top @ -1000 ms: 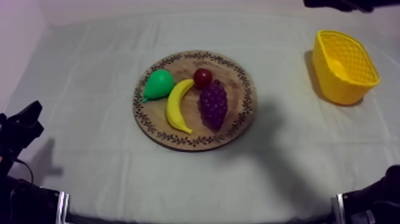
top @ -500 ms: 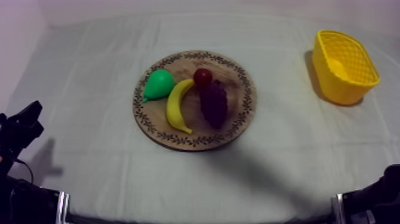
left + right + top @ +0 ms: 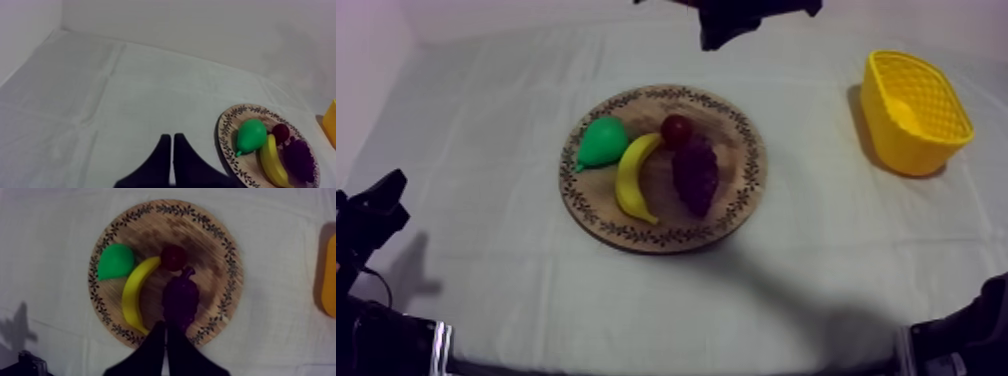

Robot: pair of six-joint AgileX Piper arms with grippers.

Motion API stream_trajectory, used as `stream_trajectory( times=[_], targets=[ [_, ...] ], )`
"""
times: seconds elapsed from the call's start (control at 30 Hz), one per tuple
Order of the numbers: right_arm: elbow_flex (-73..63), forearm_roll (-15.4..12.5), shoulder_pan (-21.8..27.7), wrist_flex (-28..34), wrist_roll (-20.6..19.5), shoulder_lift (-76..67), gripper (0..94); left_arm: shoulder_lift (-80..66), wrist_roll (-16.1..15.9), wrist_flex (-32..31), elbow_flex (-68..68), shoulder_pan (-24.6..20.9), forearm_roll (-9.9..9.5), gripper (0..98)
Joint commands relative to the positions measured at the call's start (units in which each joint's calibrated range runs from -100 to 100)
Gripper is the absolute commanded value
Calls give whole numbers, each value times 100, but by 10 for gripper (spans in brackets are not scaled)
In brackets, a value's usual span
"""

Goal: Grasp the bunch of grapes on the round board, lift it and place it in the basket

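Reaching: the right gripper [image 3: 165,325], fingers pressed together, hangs over the board [image 3: 212,248] beside the grapes [image 3: 180,300]; next it should spread and descend.

wooden board [image 3: 741,195]: brown wood grain, dark leafy pattern round the rim
bunch of grapes [image 3: 695,176]: dark purple
banana [image 3: 631,178]: yellow
pear [image 3: 602,142]: bright green
small red fruit [image 3: 677,129]: dark red
yellow basket [image 3: 916,110]: yellow, lattice-patterned walls
cloth [image 3: 486,150]: plain grey-white

This looks like a robot test bench in a lab. A table under a plain grey-white cloth [image 3: 486,150] meets bare pale walls [image 3: 200,30], with toy fruit [image 3: 695,176] laid out and black robot arms [image 3: 371,215] alongside.
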Motion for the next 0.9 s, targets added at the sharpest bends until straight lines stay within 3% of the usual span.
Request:
stream_trajectory(
  times=[0.0, 0.07, 0.23, 0.33, 0.43, 0.57, 0.87],
  targets=[
    [-11, -14, 6, 15, 11, 102, 2, 0, 1, 0, -1, -1, 0, 1],
    [-29, -36, 24, 16, 26, 169, 52, 0, 1, 0, -1, -1, 0, 1],
    [-13, -89, 74, 10, 75, 225, 585, 0, 1, 0, -1, -1, 0, 1],
    [24, -92, 82, 7, 103, 252, 800, 0, 1, 0, -1, -1, 0, 1],
    [140, -123, 95, 0, 128, 297, 873, 0, 1, 0, -1, -1, 0, 1],
    [464, -185, 106, -93, 174, 394, 902, 0, 1, 0, -1, -1, 0, 1],
    [1339, -480, 175, -1149, 236, 873, 908, 0, 0, 0, -1, -1, 0, 1]
  ],
)
